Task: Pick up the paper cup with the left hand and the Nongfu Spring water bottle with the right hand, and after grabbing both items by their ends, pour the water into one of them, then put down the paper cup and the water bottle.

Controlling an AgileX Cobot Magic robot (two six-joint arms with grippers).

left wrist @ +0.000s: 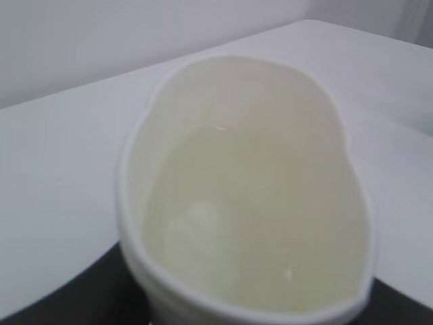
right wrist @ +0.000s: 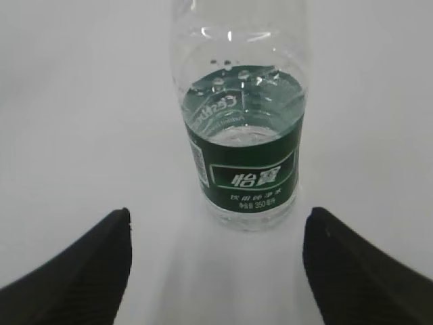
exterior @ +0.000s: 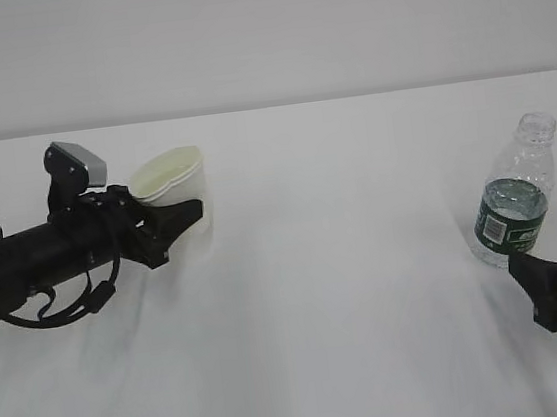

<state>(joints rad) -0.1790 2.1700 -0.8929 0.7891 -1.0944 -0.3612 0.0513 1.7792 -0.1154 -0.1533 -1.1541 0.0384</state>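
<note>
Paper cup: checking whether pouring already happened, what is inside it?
The paper cup, squeezed oval, holds clear water. Its outside base is hidden.

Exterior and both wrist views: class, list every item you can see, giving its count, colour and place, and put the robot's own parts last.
paper cup: one, white with cream inside, far left of table, rim squeezed oval between the left gripper's fingers.
water bottle: one, clear with dark green label, no cap, upright at right, partly filled.
water: clear, in the bottle's lower part.
table: one, white, under everything.
left gripper: one, black, shut on the cup.
right gripper: one, black, open, just short of the bottle.
</note>
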